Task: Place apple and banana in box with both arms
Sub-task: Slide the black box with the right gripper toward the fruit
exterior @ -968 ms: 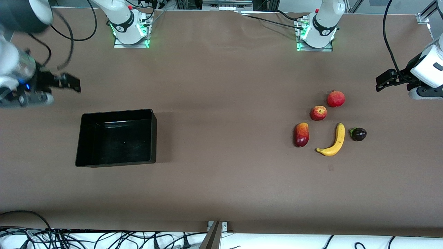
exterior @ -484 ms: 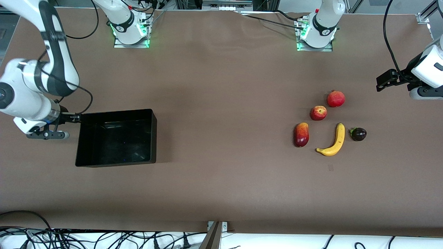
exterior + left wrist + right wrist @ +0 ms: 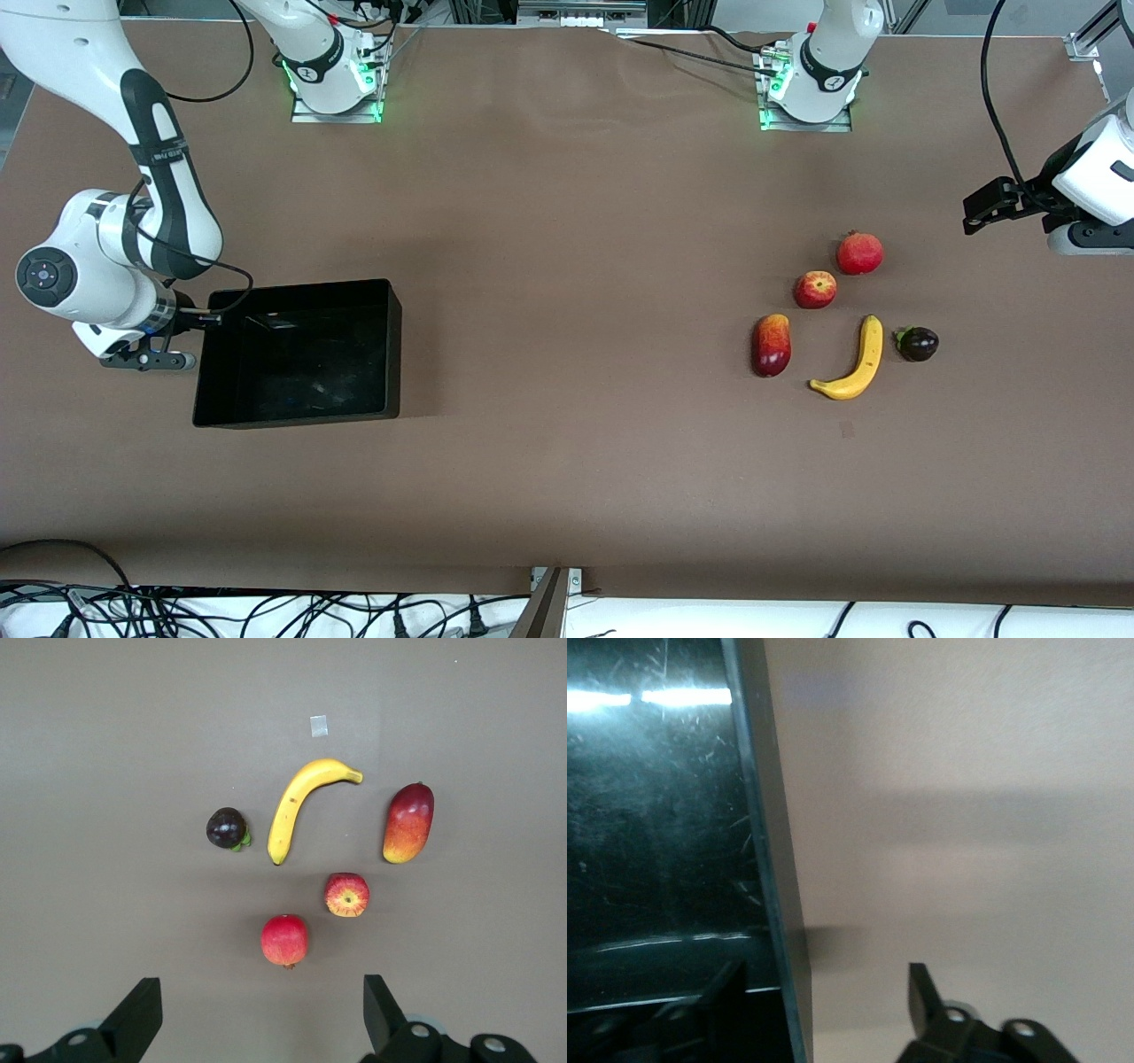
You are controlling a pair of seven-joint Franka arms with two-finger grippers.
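The table (image 3: 567, 461) carried everything. The box (image 3: 390, 354) sat toward the right arm's end, empty as far as could be seen. The right gripper (image 3: 824, 988) straddled its end wall with fingers apart, one inside the bin and one outside, not closed on the rim. The left gripper (image 3: 261, 1019), held high near its own end of the table with fingers spread wide and nothing between them, looked straight down on the fruit.

The banana (image 3: 301, 802) lay below and ahead of the left gripper, nearer the front camera than the apple (image 3: 347, 895), its long axis running roughly away from the gripper toward the front camera, its tip curving toward the mango (image 3: 408, 822). The apple sat almost under the fingers, beside the plain red fruit (image 3: 284, 940). The left arm was plainly nearer both.
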